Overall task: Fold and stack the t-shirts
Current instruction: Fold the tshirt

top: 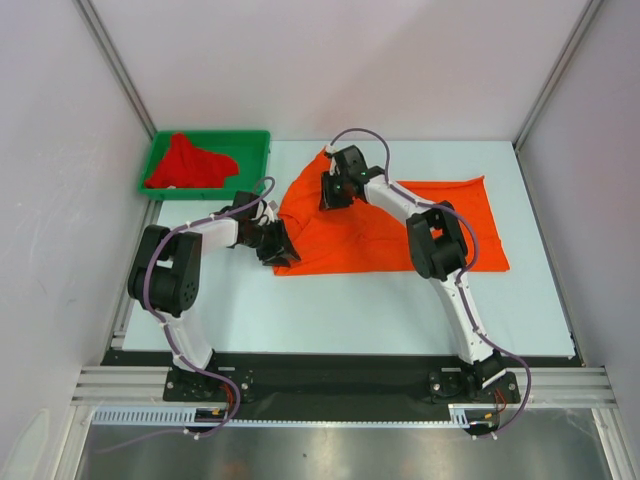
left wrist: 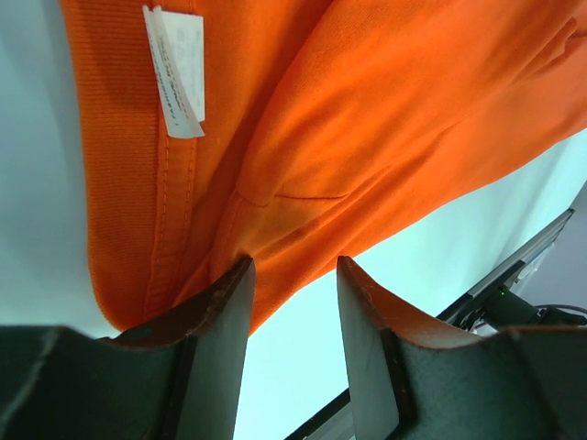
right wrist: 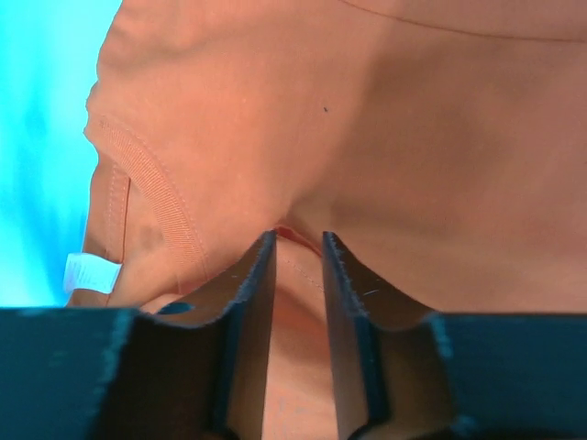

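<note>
The orange t-shirt (top: 360, 245) lies spread on the pale table, centre to right. My left gripper (top: 280, 248) is at its near left corner. In the left wrist view the left gripper (left wrist: 293, 261) is open, the shirt's (left wrist: 367, 110) edge touches the left fingertip, and bare table shows in the gap. The white neck label (left wrist: 176, 73) hangs at upper left. My right gripper (top: 333, 197) sits on the shirt's far left part. In the right wrist view the right gripper (right wrist: 298, 236) is slightly open at a raised pucker of the orange cloth (right wrist: 367, 119). The red t-shirt (top: 190, 165) lies crumpled in the tray.
The green tray (top: 210, 134) stands at the table's far left corner. White walls and metal frame posts enclose the table on three sides. Bare table (top: 350, 310) lies between the shirt and the arm bases.
</note>
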`<action>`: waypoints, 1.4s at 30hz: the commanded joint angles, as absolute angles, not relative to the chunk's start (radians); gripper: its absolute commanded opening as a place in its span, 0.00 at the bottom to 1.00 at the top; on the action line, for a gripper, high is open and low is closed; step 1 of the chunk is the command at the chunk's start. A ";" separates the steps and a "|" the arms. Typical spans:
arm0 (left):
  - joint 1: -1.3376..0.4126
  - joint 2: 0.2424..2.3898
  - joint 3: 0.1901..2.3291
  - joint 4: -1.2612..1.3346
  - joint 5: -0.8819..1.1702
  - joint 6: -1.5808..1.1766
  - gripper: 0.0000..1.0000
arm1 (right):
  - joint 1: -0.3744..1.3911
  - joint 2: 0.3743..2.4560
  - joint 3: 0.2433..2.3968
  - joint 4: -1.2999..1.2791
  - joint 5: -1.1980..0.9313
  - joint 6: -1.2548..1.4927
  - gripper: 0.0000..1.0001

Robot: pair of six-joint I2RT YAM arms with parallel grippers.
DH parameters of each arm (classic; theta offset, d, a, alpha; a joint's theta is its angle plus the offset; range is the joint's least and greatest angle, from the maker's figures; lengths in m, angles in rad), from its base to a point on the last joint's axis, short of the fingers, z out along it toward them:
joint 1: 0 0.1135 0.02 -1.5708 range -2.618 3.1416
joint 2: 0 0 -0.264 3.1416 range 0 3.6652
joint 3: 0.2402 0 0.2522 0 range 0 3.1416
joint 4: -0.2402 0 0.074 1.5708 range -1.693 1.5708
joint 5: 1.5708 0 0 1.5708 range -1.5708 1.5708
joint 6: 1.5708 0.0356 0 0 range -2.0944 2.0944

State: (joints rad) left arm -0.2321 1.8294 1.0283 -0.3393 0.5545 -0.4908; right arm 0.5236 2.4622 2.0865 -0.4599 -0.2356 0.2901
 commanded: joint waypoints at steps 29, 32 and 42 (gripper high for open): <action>-0.230 1.871 1.025 -0.342 0.545 -0.474 0.48 | 0.534 2.496 2.206 -0.495 -0.121 0.290 0.00; -0.230 1.873 1.025 -0.341 0.545 -0.474 0.48 | 0.528 2.502 2.226 -0.486 -0.127 0.298 0.00; -0.230 1.867 1.019 -0.342 0.549 -0.480 0.48 | 0.512 2.545 2.267 -0.462 -0.140 0.337 0.00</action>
State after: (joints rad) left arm -0.2283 1.8370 1.0286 -0.3347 0.5789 -0.4908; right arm 0.5190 2.5191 2.2105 -0.4881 -0.1432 0.3191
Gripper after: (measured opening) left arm 0.477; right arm 0.010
